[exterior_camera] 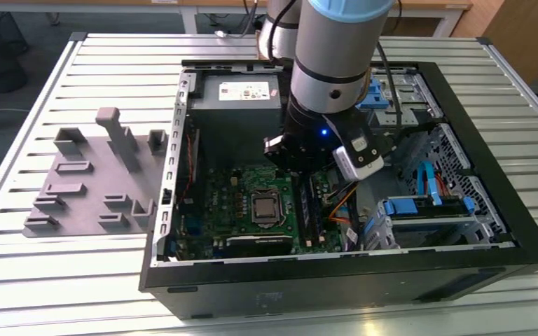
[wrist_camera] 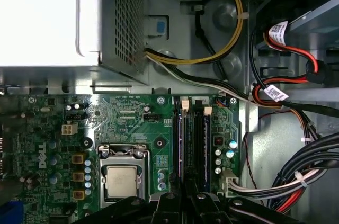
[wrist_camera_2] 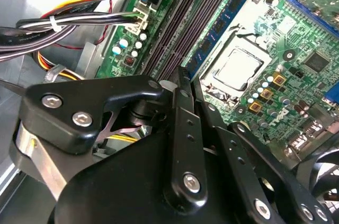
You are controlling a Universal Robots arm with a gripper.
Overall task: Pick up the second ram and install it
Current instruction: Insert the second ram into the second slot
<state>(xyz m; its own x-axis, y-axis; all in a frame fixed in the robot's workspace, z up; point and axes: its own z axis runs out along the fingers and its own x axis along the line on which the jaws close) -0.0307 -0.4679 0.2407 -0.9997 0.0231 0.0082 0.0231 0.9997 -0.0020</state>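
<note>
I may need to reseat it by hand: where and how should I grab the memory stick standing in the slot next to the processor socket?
Probably its top edge, from straight above, pinching across the flat faces. The memory stick stands on edge in its slot, with the processor socket on one side and other slots close on the other, leaving little else reachable.
</note>
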